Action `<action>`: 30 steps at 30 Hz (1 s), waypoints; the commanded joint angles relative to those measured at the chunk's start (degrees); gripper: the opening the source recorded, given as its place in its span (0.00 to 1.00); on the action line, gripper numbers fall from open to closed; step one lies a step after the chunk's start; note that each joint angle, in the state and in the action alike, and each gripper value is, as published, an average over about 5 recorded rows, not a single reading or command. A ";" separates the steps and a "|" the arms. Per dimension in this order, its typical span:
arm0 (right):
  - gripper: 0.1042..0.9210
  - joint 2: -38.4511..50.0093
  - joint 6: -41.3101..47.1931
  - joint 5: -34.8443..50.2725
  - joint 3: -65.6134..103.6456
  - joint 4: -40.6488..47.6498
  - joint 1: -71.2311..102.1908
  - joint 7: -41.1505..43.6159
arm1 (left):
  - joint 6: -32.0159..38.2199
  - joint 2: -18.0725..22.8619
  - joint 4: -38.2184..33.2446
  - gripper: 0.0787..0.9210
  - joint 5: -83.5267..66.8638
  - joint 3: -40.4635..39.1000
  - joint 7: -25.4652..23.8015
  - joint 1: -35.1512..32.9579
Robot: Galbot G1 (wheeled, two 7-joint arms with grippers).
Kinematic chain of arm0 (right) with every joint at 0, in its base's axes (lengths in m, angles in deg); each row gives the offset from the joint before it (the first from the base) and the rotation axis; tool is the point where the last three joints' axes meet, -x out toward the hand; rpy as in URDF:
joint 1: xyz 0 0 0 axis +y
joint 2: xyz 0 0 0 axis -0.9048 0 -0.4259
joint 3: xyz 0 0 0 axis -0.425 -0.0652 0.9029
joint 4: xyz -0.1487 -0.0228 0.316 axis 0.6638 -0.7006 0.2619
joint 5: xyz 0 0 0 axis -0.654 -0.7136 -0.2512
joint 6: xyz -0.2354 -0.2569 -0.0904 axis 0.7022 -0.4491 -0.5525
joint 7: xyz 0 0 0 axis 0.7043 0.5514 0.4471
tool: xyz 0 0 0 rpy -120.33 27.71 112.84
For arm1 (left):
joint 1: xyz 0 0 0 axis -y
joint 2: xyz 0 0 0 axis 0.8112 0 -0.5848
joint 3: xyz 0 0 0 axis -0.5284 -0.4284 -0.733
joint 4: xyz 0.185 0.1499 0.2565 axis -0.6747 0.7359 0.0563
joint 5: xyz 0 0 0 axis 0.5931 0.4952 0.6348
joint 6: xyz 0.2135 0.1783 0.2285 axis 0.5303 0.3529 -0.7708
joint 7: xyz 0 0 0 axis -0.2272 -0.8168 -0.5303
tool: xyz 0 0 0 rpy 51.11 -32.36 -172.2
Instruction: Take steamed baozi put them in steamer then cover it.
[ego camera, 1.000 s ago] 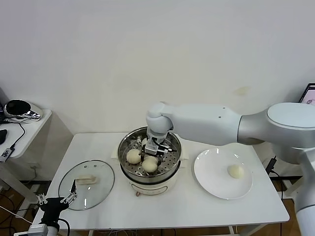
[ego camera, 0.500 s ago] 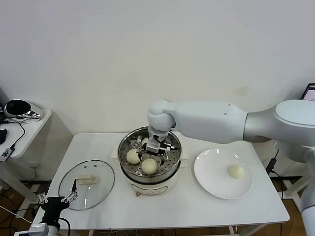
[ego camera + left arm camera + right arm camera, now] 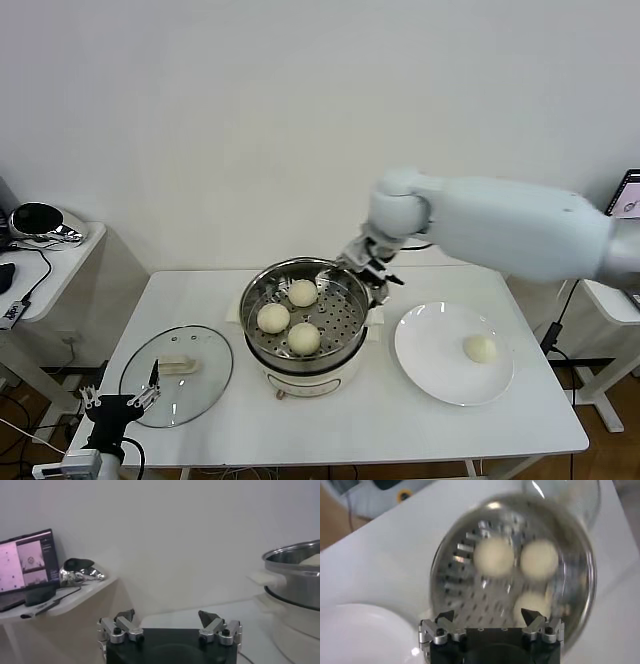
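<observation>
White table (image 3: pixel 400 420), round white plate (image 3: pixel 430 370) on it – side shelf (image 3: pixel 60 250), laptop (image 3: pixel 27 560), shiny helmet-like object (image 3: pixel 35 222)

Lab-like room: bare white wall (image 3: pixel 250 120), laptop (image 3: pixel 26 562) on side table (image 3: pixel 65 597).

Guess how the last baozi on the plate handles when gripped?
The baozi looks like soft, smooth dough, so it probably dents under a tight squeeze. Being round, it may roll across the flat white plate if nudged. Likely light for its size.

Four baozi (image 3: pixel 303 293), one steamer (image 3: pixel 262 353), one cover (image 3: pixel 210 385), one plate (image 3: pixel 425 362).
</observation>
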 commanded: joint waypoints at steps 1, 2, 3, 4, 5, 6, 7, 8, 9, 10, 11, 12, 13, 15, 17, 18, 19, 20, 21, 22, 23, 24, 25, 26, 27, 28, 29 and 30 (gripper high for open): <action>0.88 21.60 10.01 -5.06 3.35 -3.80 5.74 0.21 | -0.14 -0.19 -0.14 0.88 0.25 -0.95 -0.05 0.18; 0.88 22.63 8.57 -6.60 4.66 -2.89 7.66 0.86 | -0.17 -0.22 -0.19 0.88 0.32 -1.09 -0.06 0.23; 0.88 23.51 6.80 -8.19 6.94 -1.63 10.45 1.69 | -0.20 -0.24 -0.22 0.88 0.36 -1.20 -0.06 0.28; 0.88 24.22 5.26 -9.64 9.26 -0.35 13.16 2.44 | -0.24 -0.26 -0.21 0.88 0.39 -1.28 -0.07 0.33; 0.88 24.70 3.96 -10.73 11.48 0.82 15.77 3.05 | -0.26 -0.28 -0.14 0.88 0.40 -1.32 -0.07 0.37; 0.88 25.04 2.54 -11.87 14.42 2.20 18.84 3.47 | -0.28 -0.31 -0.04 0.88 0.40 -1.33 -0.07 0.40; 0.88 25.25 1.30 -12.92 17.43 3.55 21.92 3.80 | -0.30 -0.36 0.09 0.88 0.41 -1.33 -0.07 0.43; 0.88 25.28 0.52 -13.77 19.73 4.72 24.27 3.89 | -0.30 -0.43 0.21 0.88 0.41 -1.29 -0.07 0.42; 0.88 25.15 -0.34 -14.70 22.15 5.98 26.85 3.95 | -0.30 -0.50 0.29 0.88 0.41 -1.22 -0.07 0.39; 0.88 24.92 -1.29 -15.70 24.63 7.36 29.63 4.02 | -0.31 -0.57 0.31 0.88 0.41 -1.13 -0.07 0.34; 0.88 24.57 -1.92 -16.49 26.25 8.54 31.68 4.05 | -0.31 -0.62 0.32 0.88 0.40 -1.00 -0.08 0.27; 0.88 24.02 -2.59 -17.36 27.82 9.84 33.81 3.98 | -0.32 -0.65 0.32 0.88 0.39 -0.89 -0.08 0.20; 0.88 23.41 -3.22 -18.12 29.11 11.00 35.73 3.89 | -0.33 -0.65 0.32 0.88 0.39 -0.79 -0.08 0.15; 0.88 21.94 -4.18 -19.70 31.16 13.25 38.60 3.64 | -0.34 -0.57 0.33 0.88 0.44 -0.61 -0.07 0.01; 0.88 20.29 -4.84 -21.21 32.83 15.20 40.49 3.32 | -0.35 -0.44 0.31 0.88 0.51 -0.47 -0.07 -0.16; 0.88 19.39 -5.03 -21.89 33.54 16.12 41.23 3.16 | -0.35 -0.37 0.27 0.88 0.54 -0.37 -0.07 -0.27; 0.88 18.47 -5.15 -22.53 34.26 16.97 41.94 2.98 | -0.35 -0.30 0.22 0.88 0.57 -0.28 -0.07 -0.38; 0.88 17.74 -5.17 -22.98 34.73 17.65 42.44 2.87 | -0.35 -0.22 0.18 0.88 0.60 -0.19 -0.07 -0.49; 0.88 16.96 -5.23 -23.41 35.09 18.32 42.93 2.75 | -0.35 -0.14 0.14 0.88 0.64 -0.12 -0.07 -0.60; 0.88 16.19 -5.26 -23.85 35.41 18.97 43.45 2.61 | -0.34 -0.04 0.10 0.88 0.70 -0.07 -0.06 -0.70; 0.88 15.56 -5.30 -24.19 35.65 19.53 43.88 2.49 | -0.33 0.07 0.06 0.88 0.76 -0.05 -0.06 -0.79; 0.88 14.95 -5.39 -24.49 35.82 20.13 44.26 2.41 | -0.32 0.17 0.01 0.88 0.82 -0.04 -0.06 -0.87; 0.88 14.31 -5.48 -24.76 35.96 20.75 44.62 2.32 | -0.31 0.25 -0.04 0.88 0.87 -0.04 -0.06 -0.94; 0.88 13.81 -5.53 -24.96 36.04 21.22 44.85 2.28 | -0.31 0.30 -0.08 0.88 0.91 -0.02 -0.06 -0.98; 0.88 13.31 -5.60 -25.13 36.10 21.70 45.01 2.26 | -0.31 0.32 -0.12 0.88 0.91 0.01 -0.06 -1.01; 0.88 12.81 -5.65 -25.30 36.16 22.17 45.13 2.25 | -0.32 0.33 -0.15 0.88 0.91 0.05 -0.06 -1.03; 0.88 12.40 -5.66 -25.41 36.20 22.52 45.18 2.25 | -0.32 0.33 -0.17 0.88 0.91 0.11 -0.06 -1.05; 0.88 12.05 -5.65 -25.49 36.24 22.86 45.21 2.26 | -0.32 0.34 -0.17 0.88 0.90 0.16 -0.06 -1.08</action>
